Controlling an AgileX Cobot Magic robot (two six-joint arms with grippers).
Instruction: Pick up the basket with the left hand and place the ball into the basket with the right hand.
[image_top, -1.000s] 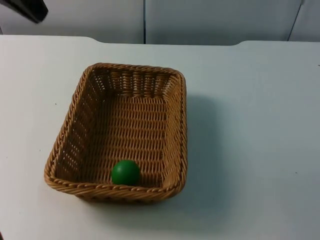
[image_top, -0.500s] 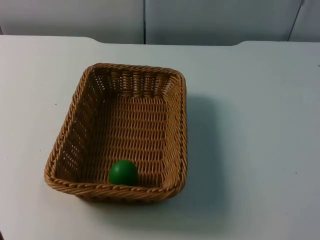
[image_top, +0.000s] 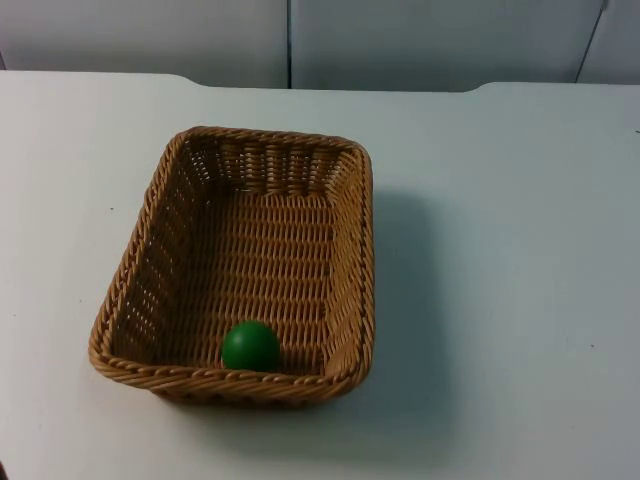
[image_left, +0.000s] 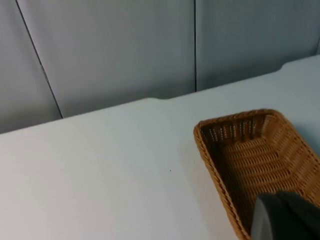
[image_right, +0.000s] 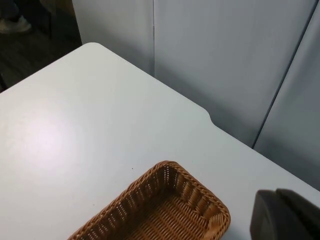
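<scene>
A brown wicker basket (image_top: 268, 136) stands on the white table, left of the middle in the top view. A green ball (image_top: 250, 346) lies inside it, against the near wall. The left wrist view looks over the basket (image_left: 235, 118) from some way back, with the left gripper (image_left: 286, 219) raised above the table and apart from it. In the right wrist view one basket corner (image_right: 172, 166) shows below the right gripper (image_right: 285, 216), which is also held high and away from it. Nothing is held by either gripper.
The white table (image_top: 500, 250) runs back to the grey partition wall (image_top: 400, 40). A dark floor area (image_right: 35, 30) lies beyond the table's edge in the right wrist view.
The black part of the left arm at the upper left corner of the top view has pulled out of the picture. The ball has rocked slightly and the basket has stayed put.
</scene>
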